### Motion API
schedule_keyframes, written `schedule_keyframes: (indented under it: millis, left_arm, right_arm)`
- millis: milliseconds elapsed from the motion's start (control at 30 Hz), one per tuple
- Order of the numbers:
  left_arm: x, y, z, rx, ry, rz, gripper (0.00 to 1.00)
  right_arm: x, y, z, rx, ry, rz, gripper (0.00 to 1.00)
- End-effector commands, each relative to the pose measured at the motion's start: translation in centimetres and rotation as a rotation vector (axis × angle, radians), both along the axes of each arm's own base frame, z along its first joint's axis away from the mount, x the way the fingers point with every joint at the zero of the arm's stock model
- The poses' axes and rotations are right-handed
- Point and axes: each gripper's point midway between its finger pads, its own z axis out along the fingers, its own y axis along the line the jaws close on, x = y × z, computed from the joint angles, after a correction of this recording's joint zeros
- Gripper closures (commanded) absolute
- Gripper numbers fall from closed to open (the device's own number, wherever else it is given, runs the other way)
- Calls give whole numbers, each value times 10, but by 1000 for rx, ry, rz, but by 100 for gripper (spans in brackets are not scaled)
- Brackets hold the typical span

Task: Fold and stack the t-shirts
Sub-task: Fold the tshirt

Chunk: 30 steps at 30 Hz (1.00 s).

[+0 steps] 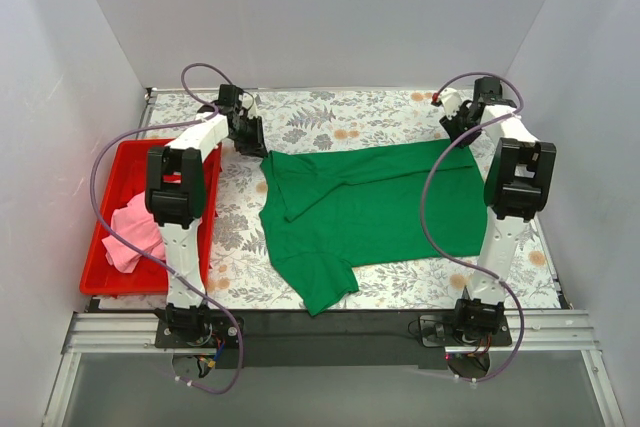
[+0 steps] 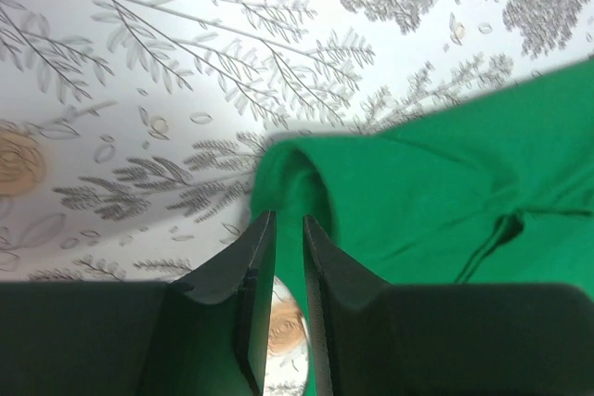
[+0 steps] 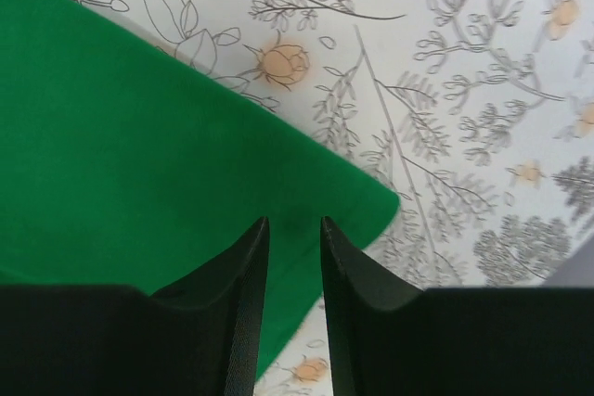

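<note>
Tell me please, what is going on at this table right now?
Two robot arms are working on the green t-shirt, spread on the flowered table. The left gripper is at its far left corner, the right gripper at its far right corner, jaws nearly closed; whether they pinch the cloth is unclear. The pink t-shirt lies crumpled in the red tray, not yet folded.

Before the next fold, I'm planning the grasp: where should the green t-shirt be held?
Probably by its two far corners, from above. The green t-shirt lies flat, with edges free there; the left end effector and right end effector hover at them, nearly closed.
</note>
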Motion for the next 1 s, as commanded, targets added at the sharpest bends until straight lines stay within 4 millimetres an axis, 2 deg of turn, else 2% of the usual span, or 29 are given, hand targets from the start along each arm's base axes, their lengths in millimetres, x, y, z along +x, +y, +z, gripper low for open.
schedule_keyframes:
  millis: [0, 133, 233, 433, 567, 600, 700, 767, 900, 967]
  left_arm:
    - [23, 9, 9, 48, -69, 32, 83]
    - [22, 10, -2, 60, -59, 13, 74]
    - [23, 11, -10, 84, -55, 0, 72]
    - [15, 9, -31, 208, -45, -56, 67]
    - [8, 11, -43, 285, -36, -67, 72]
    - [8, 13, -45, 295, -32, -65, 79]
    - [7, 21, -48, 338, -29, -61, 88]
    - [5, 24, -49, 352, -26, -69, 98]
    - [23, 44, -45, 427, -71, -28, 100]
    - [39, 54, -37, 431, -94, 3, 100]
  right_arm:
    - [10, 9, 5, 23, 7, -40, 66]
    - [16, 10, -6, 16, 21, -62, 66]
    - [19, 8, -16, 1, 35, -79, 66]
    - [10, -1, -38, -52, 84, -107, 68]
    - [3, -5, -44, -76, 104, -114, 69]
    - [2, -7, -45, -89, 106, -119, 69]
    - [-2, -11, -48, -109, 118, -129, 69]
    - [-6, -11, -49, -113, 123, -123, 69]
    - [-9, -12, -48, -116, 127, -131, 69]
    - [-9, -12, -47, -115, 126, -134, 69]
